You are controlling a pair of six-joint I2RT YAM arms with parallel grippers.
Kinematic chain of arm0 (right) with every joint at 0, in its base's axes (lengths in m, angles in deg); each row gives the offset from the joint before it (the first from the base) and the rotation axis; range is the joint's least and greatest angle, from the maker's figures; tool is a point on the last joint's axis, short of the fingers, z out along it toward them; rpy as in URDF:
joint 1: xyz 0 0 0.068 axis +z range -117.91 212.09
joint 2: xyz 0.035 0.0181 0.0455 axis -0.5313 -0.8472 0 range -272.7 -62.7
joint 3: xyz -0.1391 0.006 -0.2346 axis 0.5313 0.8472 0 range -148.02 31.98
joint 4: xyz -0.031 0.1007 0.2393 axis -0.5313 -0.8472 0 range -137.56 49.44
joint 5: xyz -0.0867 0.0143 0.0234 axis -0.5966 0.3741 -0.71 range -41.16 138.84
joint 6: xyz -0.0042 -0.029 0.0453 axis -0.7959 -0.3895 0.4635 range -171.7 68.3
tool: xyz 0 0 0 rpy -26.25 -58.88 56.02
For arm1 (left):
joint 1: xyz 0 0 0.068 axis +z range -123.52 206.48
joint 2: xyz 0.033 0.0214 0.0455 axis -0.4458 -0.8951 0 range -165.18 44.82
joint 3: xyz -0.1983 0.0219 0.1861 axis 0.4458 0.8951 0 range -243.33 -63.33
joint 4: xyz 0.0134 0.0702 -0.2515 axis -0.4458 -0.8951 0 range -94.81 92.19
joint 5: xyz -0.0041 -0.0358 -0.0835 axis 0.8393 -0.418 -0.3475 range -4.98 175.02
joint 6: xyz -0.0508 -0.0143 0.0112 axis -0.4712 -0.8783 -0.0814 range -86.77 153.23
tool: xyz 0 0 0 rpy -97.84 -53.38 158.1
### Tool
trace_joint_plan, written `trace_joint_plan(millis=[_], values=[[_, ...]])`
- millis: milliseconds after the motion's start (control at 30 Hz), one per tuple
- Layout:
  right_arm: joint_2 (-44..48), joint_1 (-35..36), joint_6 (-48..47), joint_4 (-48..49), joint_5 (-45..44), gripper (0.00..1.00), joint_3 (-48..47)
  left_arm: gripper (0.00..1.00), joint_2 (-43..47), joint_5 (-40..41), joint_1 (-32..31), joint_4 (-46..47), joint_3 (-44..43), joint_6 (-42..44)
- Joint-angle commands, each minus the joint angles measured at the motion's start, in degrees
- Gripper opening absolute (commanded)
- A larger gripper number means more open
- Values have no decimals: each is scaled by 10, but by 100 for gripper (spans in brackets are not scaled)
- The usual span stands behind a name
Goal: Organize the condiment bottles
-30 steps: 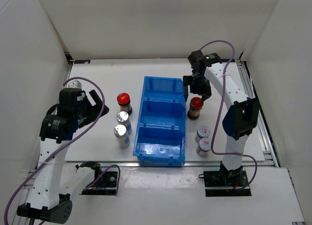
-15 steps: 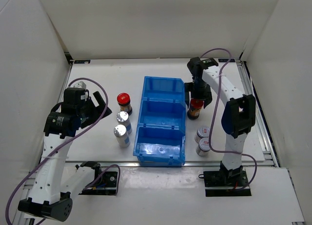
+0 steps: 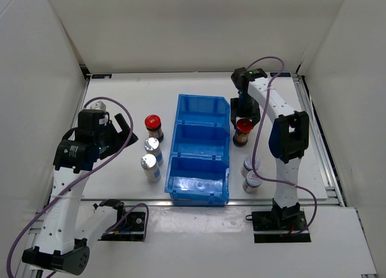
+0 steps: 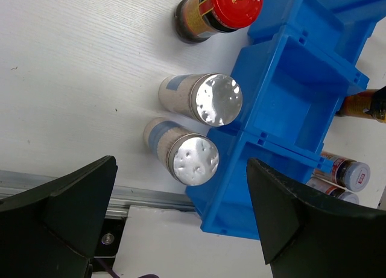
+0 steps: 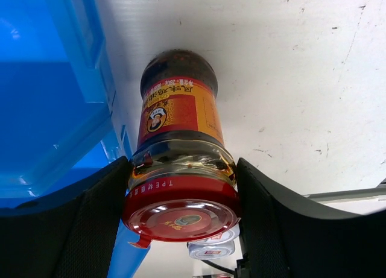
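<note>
Right claw (image 5: 181,169) pinches red-capped bottle (image 5: 178,118), its cap half-hiding a silver-capped bottle (image 5: 211,249); left claw (image 4: 181,162) spread.

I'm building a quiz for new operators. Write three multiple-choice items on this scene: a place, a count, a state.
1. Where do the two plain silver-topped cylindrical bottles stand? A) left of the blue three-compartment plastic bin B) inside it C) right of it
2. How many bottles are in the bin? A) three B) none C) one
3. The right gripper is: A) open B) holding a silver-topped bottle C) shut on the dark brown red-capped bottle
Answers: 1 A, both stand by its left wall; 2 B, every compartment is bare; 3 C, its fingers clamp the bottle's neck.
</note>
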Motion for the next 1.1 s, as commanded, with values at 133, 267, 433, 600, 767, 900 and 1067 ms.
trace_joint_plan(millis=[133,267,433,600,767,900,1067], values=[[5,-6,-8,-9,-15,53,0,99,19,7,-1,-3,9,-18],[25,-6,-8,-9,-15,36,8,99,19,7,-1,-3,9,-18],[6,-6,-8,-69,-36,11,-85,99,19,7,-1,-3,15,-18],[-73,-6,-25,-179,-58,0,-416,99,19,2,-1,-3,15,-12],[-97,-6,-16,-179,7,0,-510,99,19,2,-1,-3,9,1],[-119,16,-11,-179,19,0,-525,99,19,7,-1,-3,9,14],[-141,52,-18,-179,7,0,-552,99,14,7,-1,-8,4,25]])
